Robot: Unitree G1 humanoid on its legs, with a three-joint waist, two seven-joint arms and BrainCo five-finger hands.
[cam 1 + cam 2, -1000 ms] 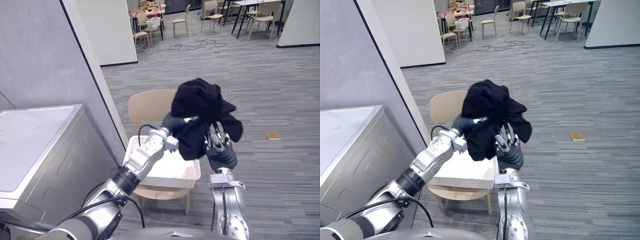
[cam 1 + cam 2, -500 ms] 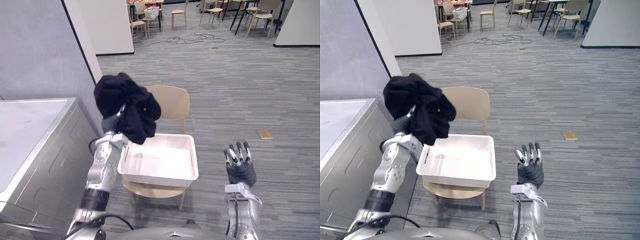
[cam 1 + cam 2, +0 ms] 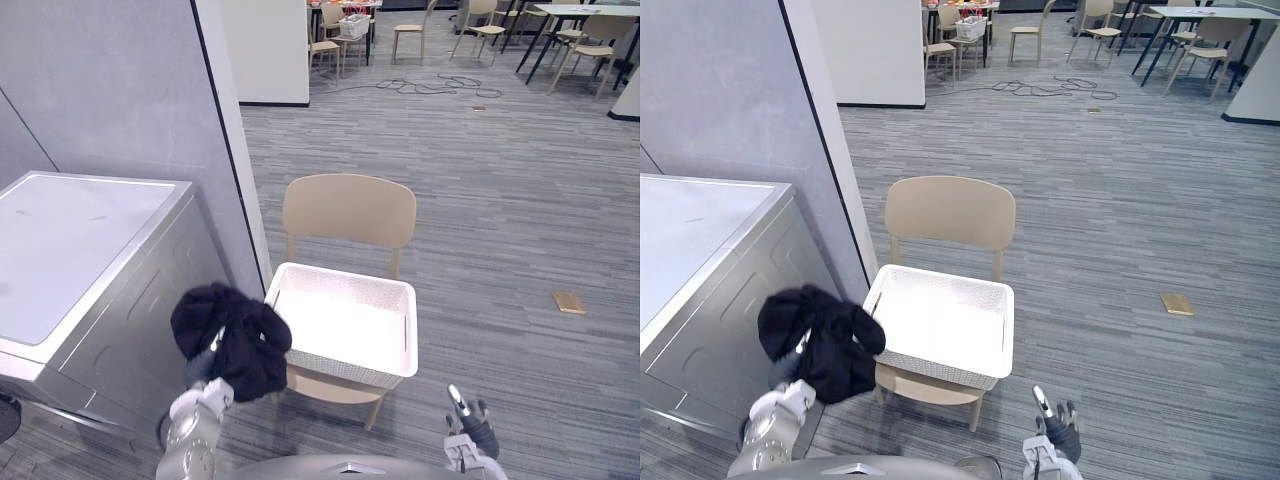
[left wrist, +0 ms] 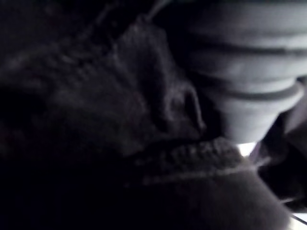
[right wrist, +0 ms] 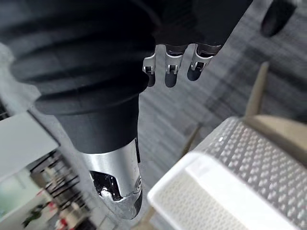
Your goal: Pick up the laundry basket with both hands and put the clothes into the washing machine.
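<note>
A bundle of black clothes (image 3: 232, 335) hangs over my left hand (image 3: 204, 367), low in front of the grey washing machine (image 3: 80, 260) and just left of the basket. The same dark cloth (image 4: 120, 120) covers the left wrist view. The white perforated laundry basket (image 3: 400, 365) sits on a beige chair (image 3: 350, 212) with nothing in it; its rim (image 5: 225, 187) also appears in the right wrist view. My right hand (image 3: 470, 428) is low near the bottom edge, right of the chair, open and holding nothing, its fingers (image 5: 168, 72) relaxed.
A grey partition wall (image 3: 140, 100) rises behind the washing machine, left of the chair. A small tan block (image 3: 569, 302) lies on the carpet at the right. Chairs and tables (image 3: 340, 30) stand far back, with open carpet between.
My left hand has brought the black clothes down from beside the chair back to the washing machine's front. My right hand has dropped to the bottom edge. The camera has shifted too.
</note>
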